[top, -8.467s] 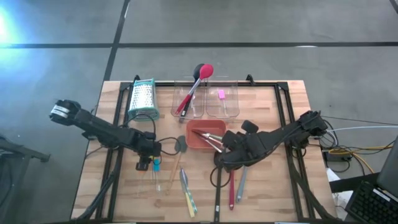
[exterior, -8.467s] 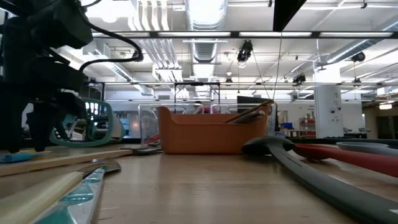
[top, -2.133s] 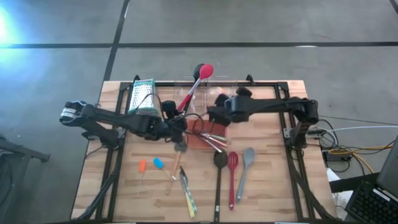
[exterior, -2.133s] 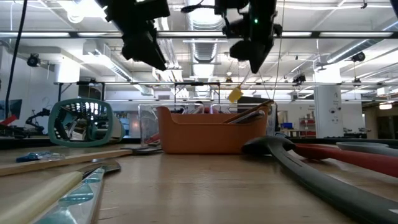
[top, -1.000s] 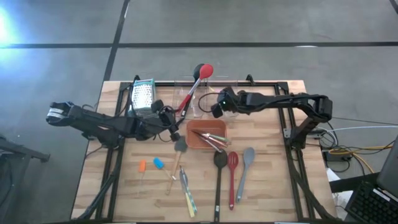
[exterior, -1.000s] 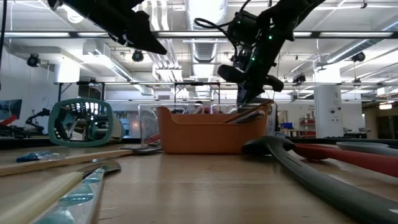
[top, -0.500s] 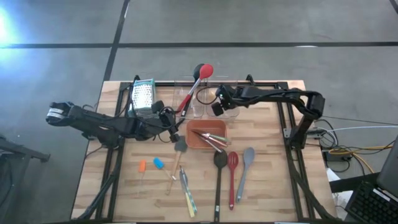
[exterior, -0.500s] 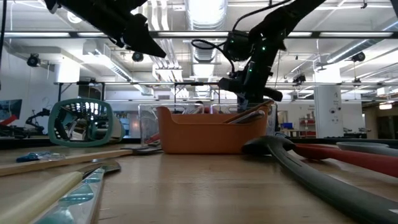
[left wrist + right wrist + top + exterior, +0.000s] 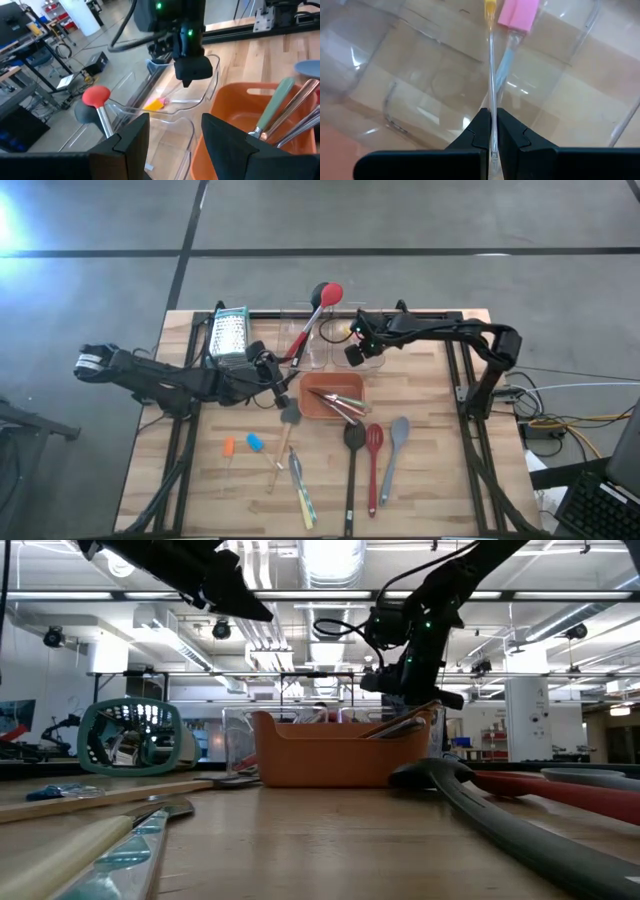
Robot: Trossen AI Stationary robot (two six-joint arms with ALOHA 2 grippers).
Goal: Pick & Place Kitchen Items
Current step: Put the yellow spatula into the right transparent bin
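Bright, even light falls from overhead. In the high view a white glare burns at nine to ten o'clock on the grey floor (image 9: pixel 20 220), while the counter (image 9: pixel 430 480) shows only faint shadows. In the low view, ceiling strip lights (image 9: pixel 330 558) blaze at twelve o'clock, leaving the arms as dark silhouettes; the nearest utensils at four and eight o'clock blur slightly. The left wrist view is crisp farther off, soft up close. The clear tub (image 9: pixel 420 65) carries pale reflections.

place: lab/workshop | cues: exposed ceiling ducts (image 9: pixel 325 580), strip lights (image 9: pixel 560 610), far shelving (image 9: pixel 490 740), 2 arms at a wooden table (image 9: pixel 420 470)
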